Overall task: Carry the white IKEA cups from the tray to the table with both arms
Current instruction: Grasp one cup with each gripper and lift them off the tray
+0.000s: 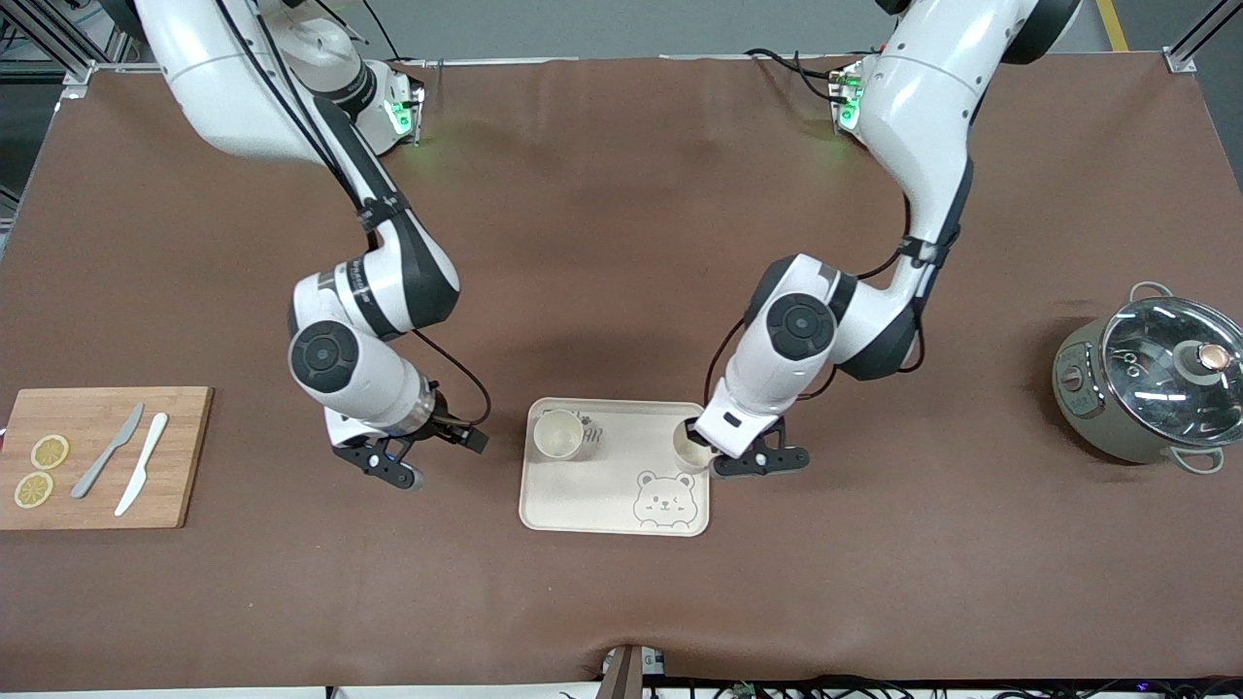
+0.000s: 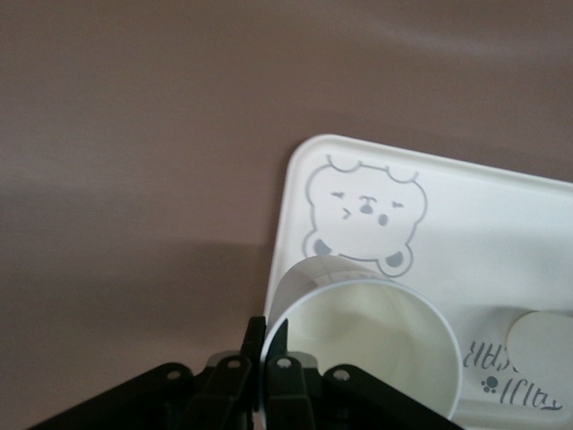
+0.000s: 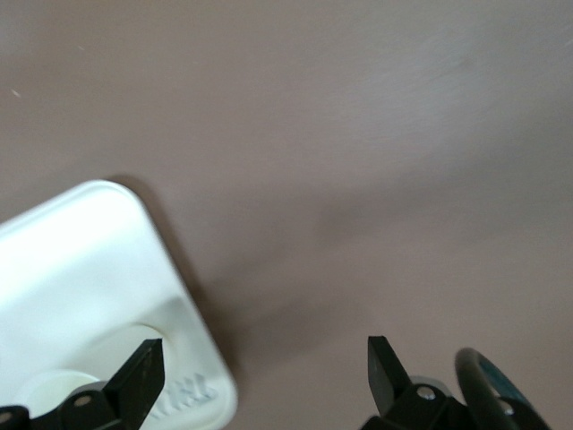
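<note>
You had just lifted one cup. Only one small cream-white cup was still on the cream bear tray [image 1: 583, 505]. Your left gripper [image 1: 714, 458] was pinched shut on the rim of the lifted cup [image 1: 691, 449], above the left arm's end of the tray. Your right gripper [image 1: 432, 454] was wide open and empty, over the brown bench [image 1: 621, 243] beside the tray, near the other cup [image 1: 558, 434]. Only the right gripper's lift was left to do.

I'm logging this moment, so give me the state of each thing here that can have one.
left gripper: fingers shut on the rim of cup by left arm's end, lifted above the tray.
right gripper: open, empty, over table beside tray.
Second cup: upright, free, on tray.
Pot: glass lid on.
</note>
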You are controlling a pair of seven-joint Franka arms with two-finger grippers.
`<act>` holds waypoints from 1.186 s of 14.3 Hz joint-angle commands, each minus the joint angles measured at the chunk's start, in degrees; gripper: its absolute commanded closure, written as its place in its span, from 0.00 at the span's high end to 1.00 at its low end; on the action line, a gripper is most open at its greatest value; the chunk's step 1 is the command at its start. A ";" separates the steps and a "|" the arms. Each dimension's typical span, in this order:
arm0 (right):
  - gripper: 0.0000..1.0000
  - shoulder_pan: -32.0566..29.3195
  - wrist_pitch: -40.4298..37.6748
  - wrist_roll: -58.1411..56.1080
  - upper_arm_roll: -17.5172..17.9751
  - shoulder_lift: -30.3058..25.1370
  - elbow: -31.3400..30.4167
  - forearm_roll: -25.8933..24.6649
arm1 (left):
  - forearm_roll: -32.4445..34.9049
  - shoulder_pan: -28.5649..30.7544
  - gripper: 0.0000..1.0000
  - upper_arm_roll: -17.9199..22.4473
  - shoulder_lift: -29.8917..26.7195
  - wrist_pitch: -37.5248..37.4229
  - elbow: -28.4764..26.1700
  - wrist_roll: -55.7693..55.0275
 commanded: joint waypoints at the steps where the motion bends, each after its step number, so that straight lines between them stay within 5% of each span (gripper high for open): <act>1: 1.00 2.11 1.92 3.28 -0.06 1.48 2.74 3.09 | 0.74 2.31 0.00 -0.06 -3.87 -5.36 -1.34 1.02; 4: 1.00 5.61 1.84 3.46 -0.14 1.48 2.74 5.47 | 0.65 4.78 0.00 -0.06 -5.11 -10.20 -1.43 2.95; 8: 0.79 6.94 2.19 6.27 -0.14 3.41 2.74 5.13 | 0.74 8.29 0.00 -0.15 -6.77 -11.45 -4.40 3.57; 12: 0.71 7.91 5.18 6.36 -0.23 4.64 2.74 4.86 | 0.74 10.93 0.00 -0.06 -8.36 -11.45 -9.59 3.66; 14: 0.52 8.09 6.23 6.45 -0.23 5.26 2.74 5.04 | 0.83 13.65 0.00 -0.15 -8.89 -11.45 -10.91 3.93; 17: 0.10 8.09 6.94 6.36 -0.32 5.52 2.74 4.86 | 1.09 17.52 0.00 -0.15 -8.72 -11.36 -11.88 9.19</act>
